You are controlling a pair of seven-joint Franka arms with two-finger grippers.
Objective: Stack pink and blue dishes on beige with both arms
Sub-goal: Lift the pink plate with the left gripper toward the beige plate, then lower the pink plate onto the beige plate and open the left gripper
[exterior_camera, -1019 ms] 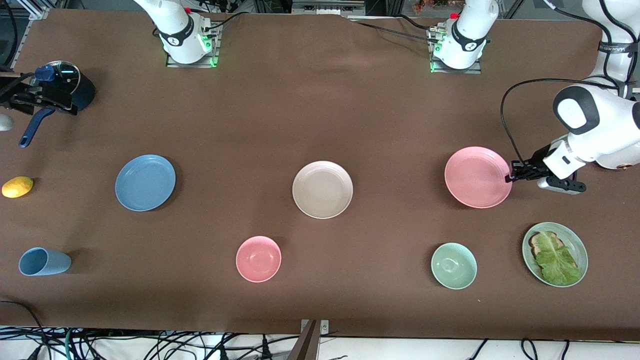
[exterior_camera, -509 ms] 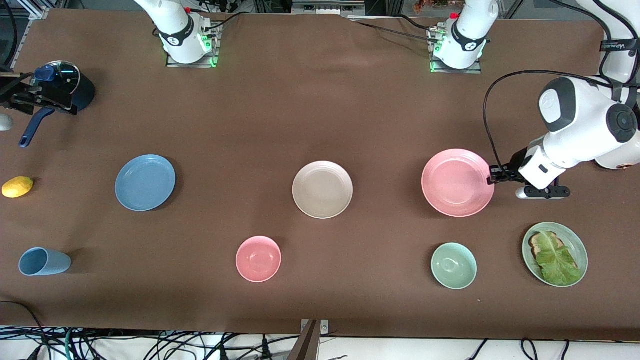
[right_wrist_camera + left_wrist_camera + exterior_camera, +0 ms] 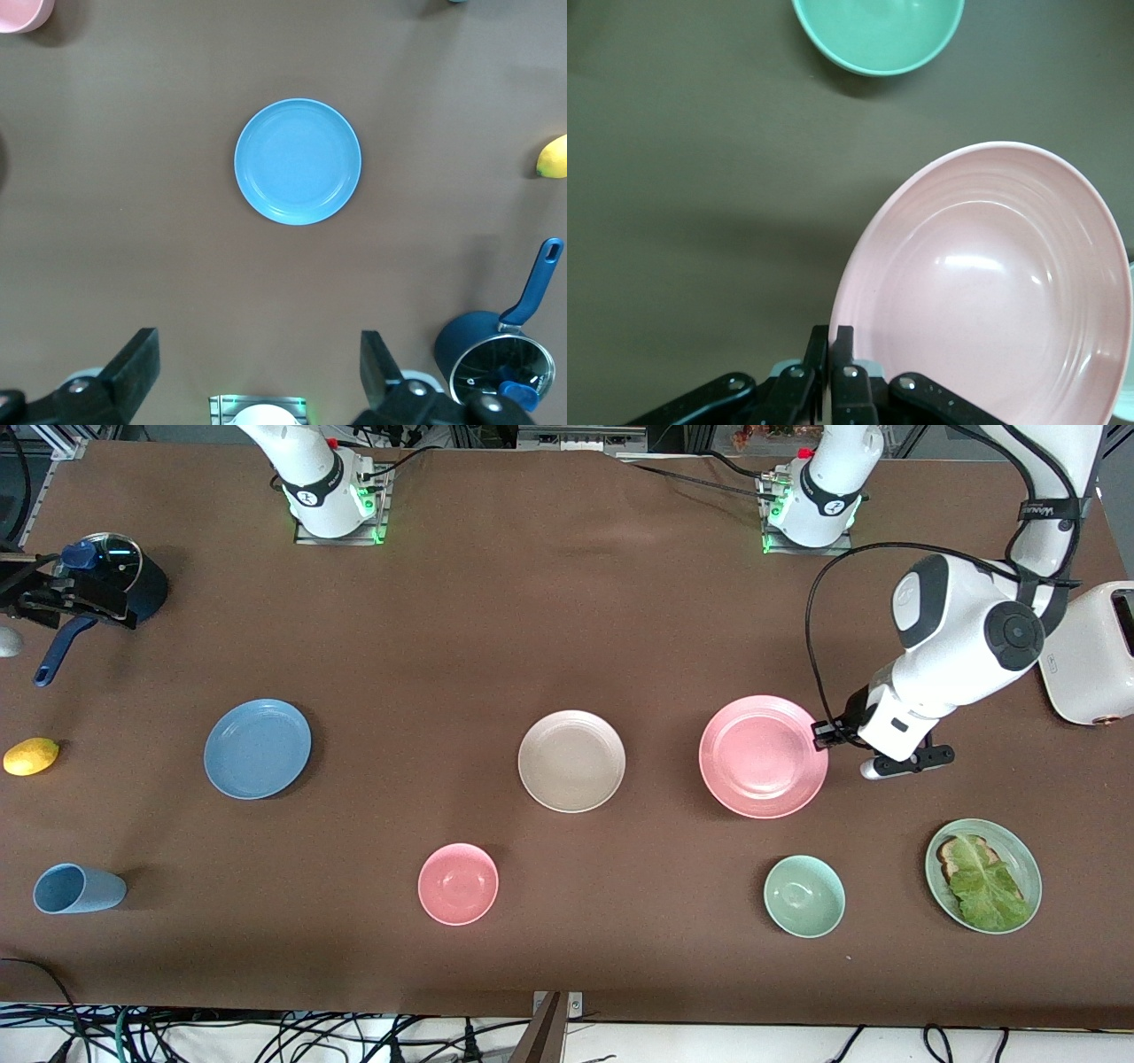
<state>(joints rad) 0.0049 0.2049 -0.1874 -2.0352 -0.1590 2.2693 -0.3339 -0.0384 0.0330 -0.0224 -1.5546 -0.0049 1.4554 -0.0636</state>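
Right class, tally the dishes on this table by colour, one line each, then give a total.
Pink: 2, pink plate, pink bowl
Blue: 2, blue plate, blue cup
Green: 2, green bowl, green plate
Beige: 1, beige plate
Total: 7

A high front camera looks down across the whole desk (image 3: pixel 567 629) toward both arm bases. The left wrist camera sits close over the pink plate (image 3: pixel 992 283); the right wrist camera, higher, looks straight down on the blue plate (image 3: pixel 298 161). Both plates also appear in the front view.

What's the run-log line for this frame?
left pincer: shut on pink plate rim, beside beige plate | right pincer: open, over blue plate
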